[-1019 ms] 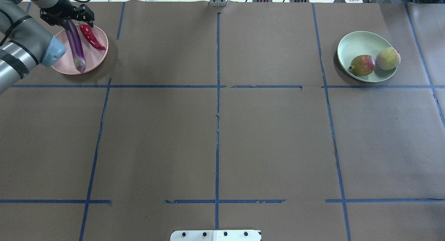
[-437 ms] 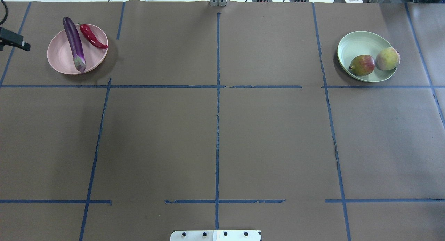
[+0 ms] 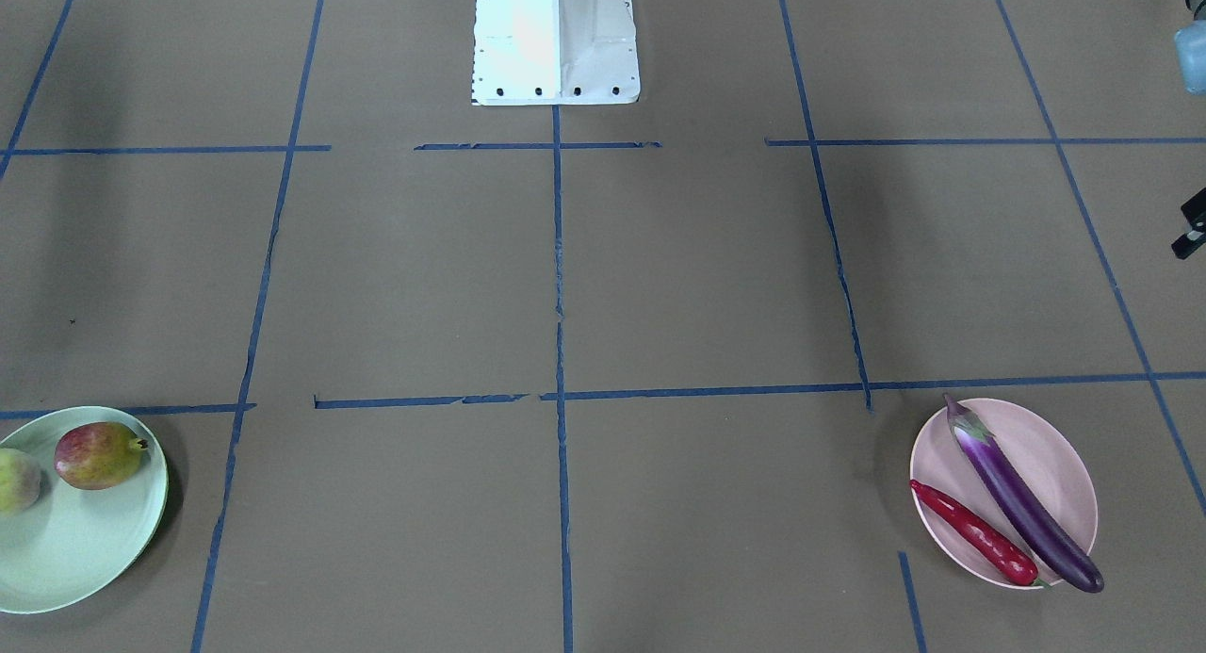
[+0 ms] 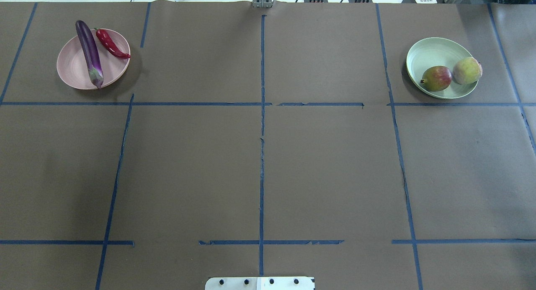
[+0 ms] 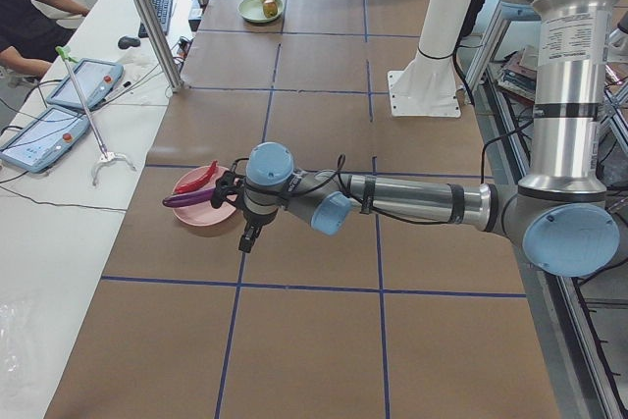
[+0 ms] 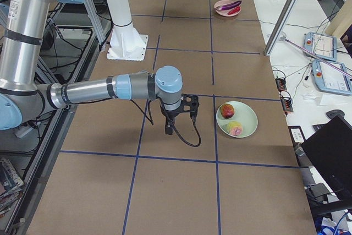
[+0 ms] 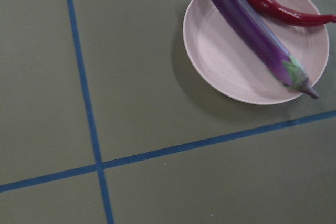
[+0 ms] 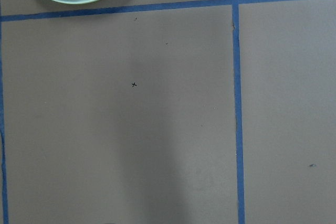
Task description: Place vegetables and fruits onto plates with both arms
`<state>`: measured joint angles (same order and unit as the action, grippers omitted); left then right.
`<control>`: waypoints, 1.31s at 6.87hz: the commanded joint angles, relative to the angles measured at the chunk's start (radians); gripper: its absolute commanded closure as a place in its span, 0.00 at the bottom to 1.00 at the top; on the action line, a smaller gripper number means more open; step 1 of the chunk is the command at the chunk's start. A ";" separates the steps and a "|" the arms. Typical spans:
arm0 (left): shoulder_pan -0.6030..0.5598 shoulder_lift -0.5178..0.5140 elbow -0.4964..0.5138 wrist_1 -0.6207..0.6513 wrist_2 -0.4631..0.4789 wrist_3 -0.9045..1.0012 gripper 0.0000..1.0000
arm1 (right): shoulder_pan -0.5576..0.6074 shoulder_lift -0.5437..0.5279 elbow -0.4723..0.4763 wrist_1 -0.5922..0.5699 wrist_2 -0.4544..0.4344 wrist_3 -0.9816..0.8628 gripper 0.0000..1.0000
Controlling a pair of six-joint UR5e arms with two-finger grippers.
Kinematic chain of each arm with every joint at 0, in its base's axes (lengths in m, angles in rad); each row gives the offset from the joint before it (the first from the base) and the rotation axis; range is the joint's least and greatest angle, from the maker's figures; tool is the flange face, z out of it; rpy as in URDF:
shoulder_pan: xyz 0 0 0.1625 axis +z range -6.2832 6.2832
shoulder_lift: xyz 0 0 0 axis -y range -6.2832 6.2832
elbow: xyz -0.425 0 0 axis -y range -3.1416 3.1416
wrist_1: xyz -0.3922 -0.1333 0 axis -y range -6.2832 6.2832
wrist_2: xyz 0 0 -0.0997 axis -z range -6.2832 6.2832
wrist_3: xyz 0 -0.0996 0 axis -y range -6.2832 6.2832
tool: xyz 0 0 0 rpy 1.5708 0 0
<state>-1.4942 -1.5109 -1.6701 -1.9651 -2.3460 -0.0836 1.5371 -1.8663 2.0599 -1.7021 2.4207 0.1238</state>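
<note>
Long glossy purple eggplant is laid across round pale pink plastic plate, near left gripper; jaw gap cannot be told.

Both arms are silver-grey metal tubes joined by rounded housings with light-blue caps. The left arm wears black bands, a looping black cable and fine dark print on its thick upright tube. The right arm shows similar black bands and a trailing black cable. Each arm ends in a black gripper. Between them stands the white base block, with a row of four dark screws along its edge.
</note>
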 commanded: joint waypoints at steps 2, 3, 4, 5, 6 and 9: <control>-0.113 0.014 -0.042 0.295 0.001 0.292 0.00 | 0.069 -0.046 0.003 -0.001 -0.005 -0.073 0.00; -0.104 0.003 -0.045 0.351 0.002 0.295 0.00 | 0.072 -0.063 0.005 -0.001 -0.005 -0.084 0.00; -0.104 0.003 -0.042 0.354 -0.001 0.297 0.00 | 0.070 -0.071 0.005 -0.001 -0.005 -0.085 0.00; -0.103 0.009 -0.042 0.357 -0.001 0.297 0.00 | 0.072 -0.071 0.006 -0.001 -0.005 -0.085 0.00; -0.104 0.058 -0.116 0.348 -0.004 0.297 0.00 | 0.072 -0.071 0.011 0.001 -0.005 -0.087 0.00; -0.101 0.116 -0.148 0.345 -0.010 0.289 0.00 | 0.069 -0.074 0.000 0.002 -0.006 -0.089 0.00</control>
<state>-1.5960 -1.4068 -1.8227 -1.6104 -2.3509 0.2047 1.6068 -1.9362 2.0611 -1.7009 2.4150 0.0355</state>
